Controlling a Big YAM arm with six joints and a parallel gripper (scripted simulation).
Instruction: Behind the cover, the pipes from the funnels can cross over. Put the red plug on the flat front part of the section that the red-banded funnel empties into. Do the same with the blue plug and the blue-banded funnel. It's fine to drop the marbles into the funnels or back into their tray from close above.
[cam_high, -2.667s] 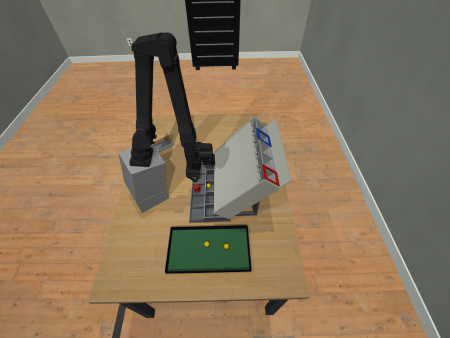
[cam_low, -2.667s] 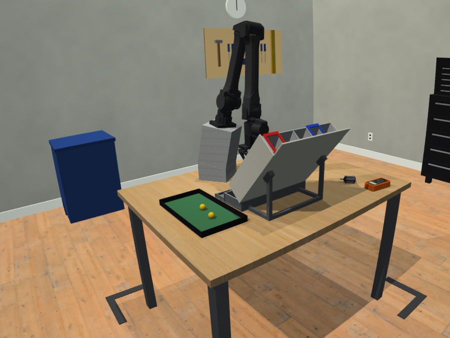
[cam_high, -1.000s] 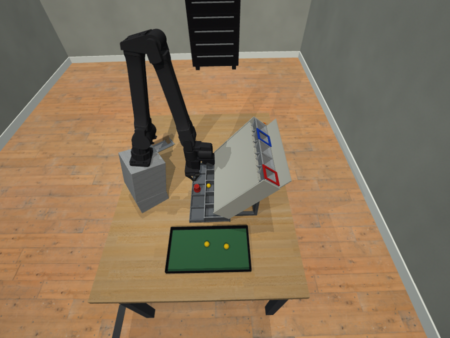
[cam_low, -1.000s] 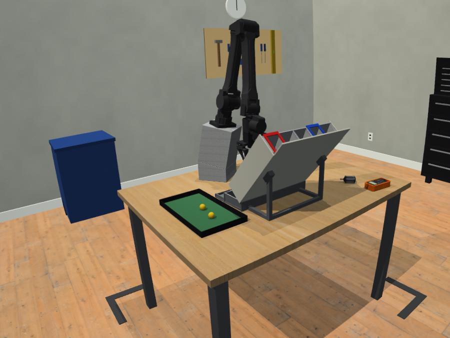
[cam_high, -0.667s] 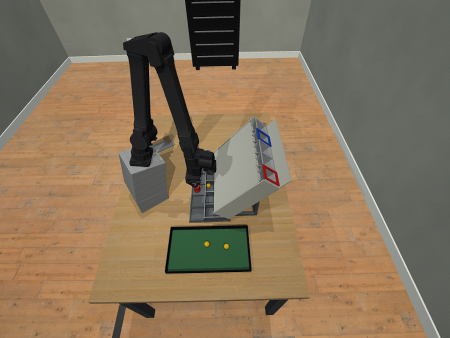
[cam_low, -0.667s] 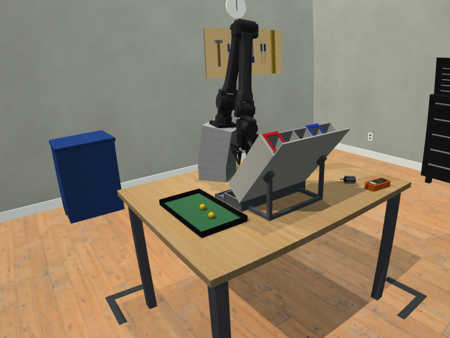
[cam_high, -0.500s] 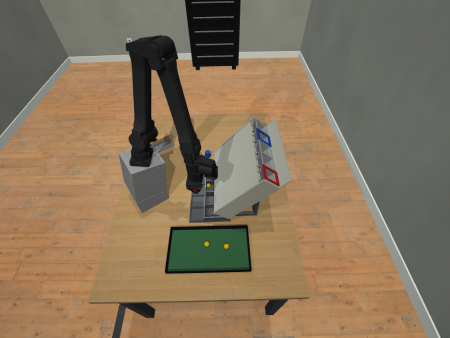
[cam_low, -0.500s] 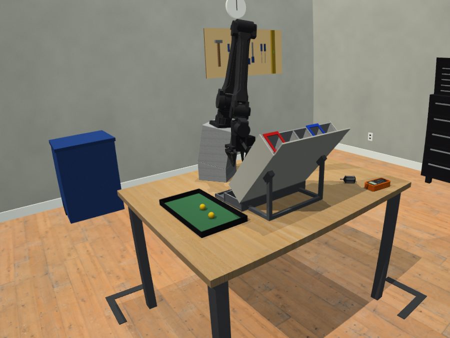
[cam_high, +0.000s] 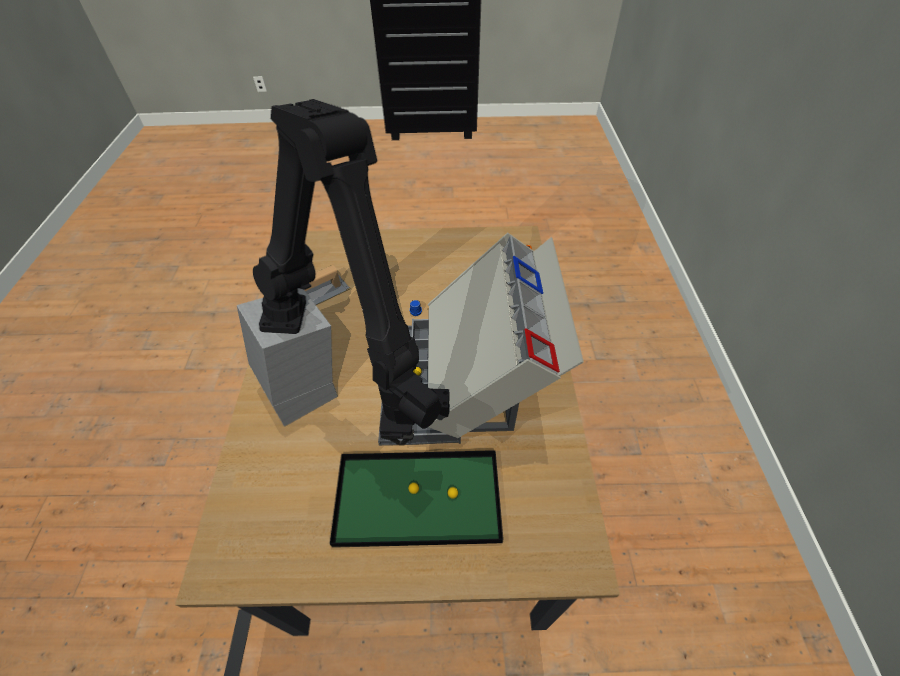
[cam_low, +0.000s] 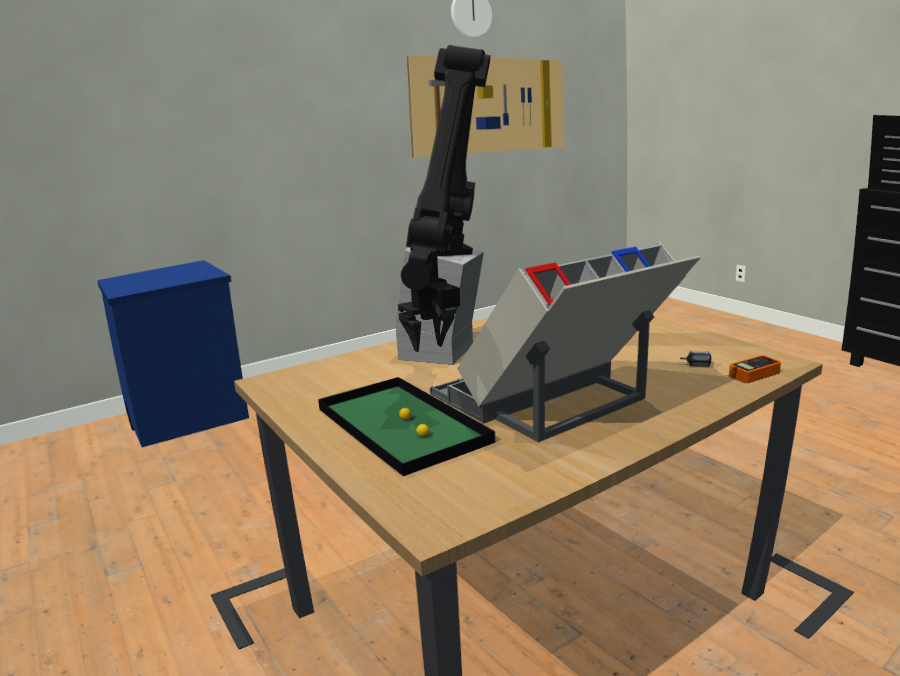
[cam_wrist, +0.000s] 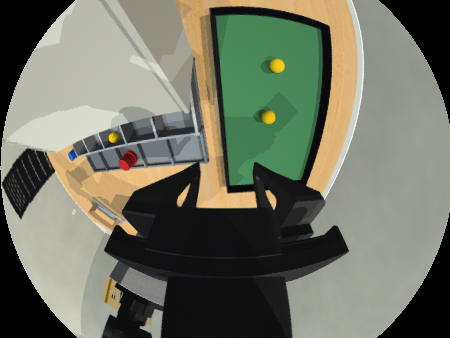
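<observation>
Our claw (cam_low: 429, 347) (cam_wrist: 226, 167) hangs spread and holding nothing, beside the tilted cover (cam_high: 465, 327) (cam_low: 582, 334) (cam_wrist: 60, 85), above our wooden table (cam_high: 276, 553) (cam_low: 349, 472) (cam_wrist: 342, 75) in a grey-walled room.

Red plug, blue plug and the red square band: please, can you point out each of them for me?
red plug (cam_wrist: 127, 161): wrist view, its side
blue plug (cam_high: 415, 308) (cam_wrist: 72, 155): top and wrist views, its body
red band (cam_high: 531, 352) (cam_low: 537, 270): top and exterior views, its rim

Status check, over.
Pincer open, nothing held. Red plug on a section's flat front, one marble behind it. Blue plug off the sections, unplaced. No obstruction seen near pincer.
</observation>
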